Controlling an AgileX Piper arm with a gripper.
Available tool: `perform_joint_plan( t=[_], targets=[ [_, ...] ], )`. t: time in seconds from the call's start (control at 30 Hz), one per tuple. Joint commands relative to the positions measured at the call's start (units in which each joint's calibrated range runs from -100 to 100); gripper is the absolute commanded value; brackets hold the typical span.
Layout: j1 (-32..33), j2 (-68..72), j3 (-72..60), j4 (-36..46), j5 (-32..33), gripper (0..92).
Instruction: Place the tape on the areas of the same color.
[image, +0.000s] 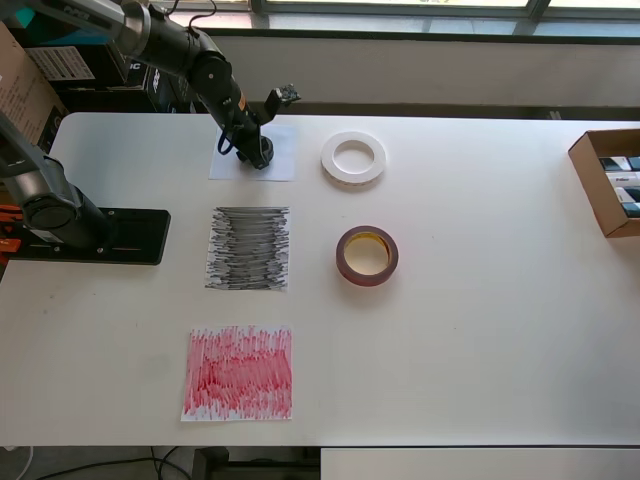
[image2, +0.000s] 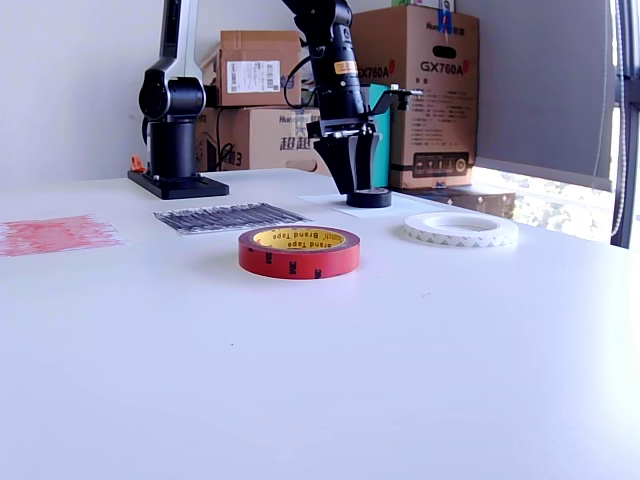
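Cardboard boxes (image2: 260, 70) line the wall behind a white table (image: 480, 330), on which three paper sheets lie in a column in the overhead view: a white sheet (image: 283, 160) at the top, a black-scribbled sheet (image: 248, 248) in the middle and a red-scribbled sheet (image: 238, 373) at the bottom.

What the coming move appears to turn on is a small black tape roll (image2: 369, 198). It sits on the white sheet, directly under the pincer (image2: 351, 170), so it is on a sheet that does not match it. Its matching black-scribbled sheet lies just below in the overhead view, the next sheet down the column and close by. The roll lies flat, hole upward, so no side is longer than another.

The pincer points straight down over the roll, with its fingers (image2: 340, 165) reaching to the roll's top. In the exterior view they look drawn fairly close together, about as wide as the roll, but whether they are pinching it or only framing it cannot be told from either view.

To the overhead view's right, a white tape roll (image: 353, 158) rests on bare table beside the white sheet, and a red tape roll (image: 366, 256) rests beside the black-scribbled sheet. Neither touches any sheet; both are well apart from the pincer.
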Motion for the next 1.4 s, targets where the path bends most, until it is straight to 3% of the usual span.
perform_joint_plan(
  t=[0.0, 0.17, 0.27, 0.57, 1.0, 1.37],
  targets=[
    [0.16, 0.52, 0.42, -0.48, 0.50, 50.7],
    [0.08, 1.18, 0.42, -0.48, 0.50, 50.5],
    [0.08, 1.27, 0.42, -0.48, 0.58, 44.6],
    [0.08, 1.27, 0.42, -0.57, 1.15, 0.0],
    [-0.15, 0.43, -1.30, -0.57, 1.64, 0.1],
    [-11.60, -5.00, -4.30, -0.48, -1.88, 0.1]
  ],
)
